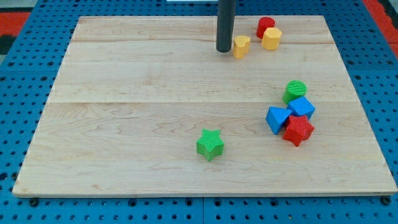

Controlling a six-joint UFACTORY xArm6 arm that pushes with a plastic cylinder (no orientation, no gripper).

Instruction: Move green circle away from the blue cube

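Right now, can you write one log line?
my tip: beside yellow block | green circle: touching blue cube | move: not begun

pale wood board (155, 93) w/ visible grain, matt; green circle (295, 91) ribbed plastic; rod (224, 25) dark matt.

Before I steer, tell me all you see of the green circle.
The green circle is a short, ribbed cylinder, plastic by its look, standing flat on the wooden board at the view's right. It tops a tight cluster: the blue cube appears to touch its lower edge, with a second blue block and a red block further down. My tip is far off, toward the view's top.
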